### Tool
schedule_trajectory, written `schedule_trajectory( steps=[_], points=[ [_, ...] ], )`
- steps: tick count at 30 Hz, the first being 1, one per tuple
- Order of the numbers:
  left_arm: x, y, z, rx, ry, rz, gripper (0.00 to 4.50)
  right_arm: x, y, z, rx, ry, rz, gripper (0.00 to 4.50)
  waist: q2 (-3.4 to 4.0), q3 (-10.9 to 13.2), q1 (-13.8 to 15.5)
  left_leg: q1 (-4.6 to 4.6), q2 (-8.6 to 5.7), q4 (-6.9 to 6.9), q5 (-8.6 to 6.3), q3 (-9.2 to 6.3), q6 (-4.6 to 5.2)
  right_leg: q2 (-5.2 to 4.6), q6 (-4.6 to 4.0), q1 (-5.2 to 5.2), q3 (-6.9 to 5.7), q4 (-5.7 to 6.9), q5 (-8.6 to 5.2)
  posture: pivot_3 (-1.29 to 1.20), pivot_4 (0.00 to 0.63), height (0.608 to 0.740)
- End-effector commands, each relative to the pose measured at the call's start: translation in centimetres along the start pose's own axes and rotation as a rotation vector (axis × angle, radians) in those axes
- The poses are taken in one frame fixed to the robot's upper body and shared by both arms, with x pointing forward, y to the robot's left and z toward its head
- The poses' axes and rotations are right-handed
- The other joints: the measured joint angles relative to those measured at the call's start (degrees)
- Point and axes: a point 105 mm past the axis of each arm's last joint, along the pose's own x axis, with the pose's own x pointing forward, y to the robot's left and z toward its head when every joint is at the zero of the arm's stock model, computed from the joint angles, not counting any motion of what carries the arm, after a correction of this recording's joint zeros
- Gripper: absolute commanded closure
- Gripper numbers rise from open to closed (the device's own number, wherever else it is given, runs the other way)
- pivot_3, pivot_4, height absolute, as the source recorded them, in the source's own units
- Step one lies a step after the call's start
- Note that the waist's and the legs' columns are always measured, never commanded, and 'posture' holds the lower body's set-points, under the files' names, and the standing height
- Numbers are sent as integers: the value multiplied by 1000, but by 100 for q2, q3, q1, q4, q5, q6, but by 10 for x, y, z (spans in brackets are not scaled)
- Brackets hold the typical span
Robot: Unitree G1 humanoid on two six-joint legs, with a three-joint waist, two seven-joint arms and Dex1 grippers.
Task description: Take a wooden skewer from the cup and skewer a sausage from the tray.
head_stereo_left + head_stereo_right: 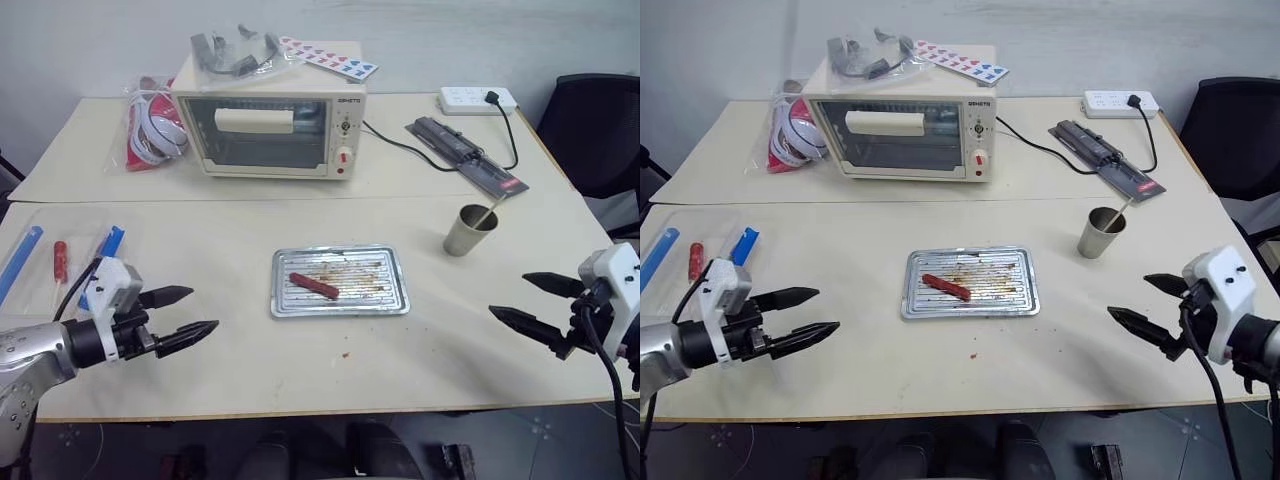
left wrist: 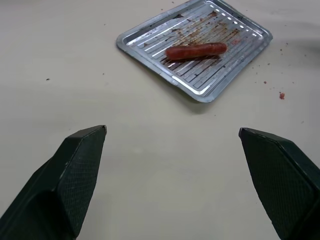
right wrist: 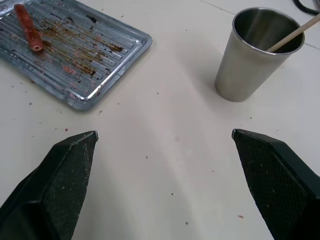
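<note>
**benchbot_fan:** Two tools, both empty, so I'd say we're at the very start, nothing picked yet. The left tool hangs over the tabletop to the left of the tray, fingers spread wide. The right tool is the same story on the other side of the tray, fingers wide apart, holding nothing.

**skewer_guy:** Agreed, looks like the reach-for-the-stick step. The cup stands upright to the right of the tray and a bit further back, well apart from it. One wooden skewer leans inside it, tip poking out over the rim. Can't see anything else in there.

**benchbot_fan:** And the tray has just the one sausage, lying in its left half on the ribbed base, plus brown grease smears. Nothing touching it.

**skewer_guy:** Next move, I reckon: the right tool is nearer the cup, so it should go forward to it and pinch the bit of stick above the rim. The stick is super thin, so the fingers need to close nearly all the way, and bumping the cup could tip it.

**benchbot_fan:** Yeah, and the sausage may roll when poked.
</note>
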Motion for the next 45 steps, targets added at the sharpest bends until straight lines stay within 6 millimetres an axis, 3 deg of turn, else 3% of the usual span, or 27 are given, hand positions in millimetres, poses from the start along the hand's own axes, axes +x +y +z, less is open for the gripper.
schedule_trajectory(
  steps=[1, 7, 11, 14, 21, 29, 33, 39, 45],
  points=[
    [0, 2, 2, 32, -10, 19, 38, 1, 0, 6, -46, -8, 0, 0, 0, 0, 2, 0, 0, 0, 0, 0, 0, 0, 0, 0, 0, 0, 0, 0, 150, 740],
    [1, 4, 1, 40, -10, 50, 38, 5, 0, 8, -54, -14, -3, 0, 0, 0, 3, -1, 0, 1, 0, 0, 0, 0, 0, 0, 1, 0, 0, 0, 150, 740],
    [3, 21, 5, 54, -52, 150, 38, 9, -9, 11, -19, -33, -44, 0, 0, 0, 10, 0, -1, 3, 0, 1, 0, -1, 0, 1, 1, 0, 0, 0, 150, 740],
    [5, 20, 8, 36, -75, 144, 38, 10, -13, 14, -24, -45, -76, 0, 0, 0, 8, -1, -1, 4, 0, 0, 0, -1, 0, 0, 0, 2, 0, 0, 150, 740],
    [26, -2, 22, 4, -143, 8, 38, 19, -24, 19, 104, -143, -201, 0, 0, 0, 19, -5, -1, 6, 0, -2, -2, 0, 1, -2, -1, 4, 0, 0, 150, 740],
    [72, -46, 79, 46, -271, -348, 38, 44, -55, 33, 251, -266, -370, 0, 0, 0, 12, -9, -5, 16, 3, -4, -6, 0, 2, -6, -4, 18, 1, 0, 150, 740],
    [83, -60, 94, 91, -265, -480, 38, 59, -71, 41, 323, -317, -408, 0, 3, 0, -42, -11, -4, 13, 4, -3, -7, 3, 2, -10, -4, 29, 1, 0, 150, 740],
    [96, -67, 104, 195, -237, -559, 38, 81, -92, 41, 350, -322, -476, 0, 8, -2, -70, -14, -3, 11, 6, -1, -11, 7, 2, -16, -3, 29, 1, 0, 150, 740],
    [104, -69, 108, 221, -250, -572, 38, 101, -95, 49, 379, -364, -447, 0, 9, -1, -83, -16, -3, 13, 7, -2, -10, 6, 2, -17, -3, 30, 1, 0, 150, 740]
  ],
)
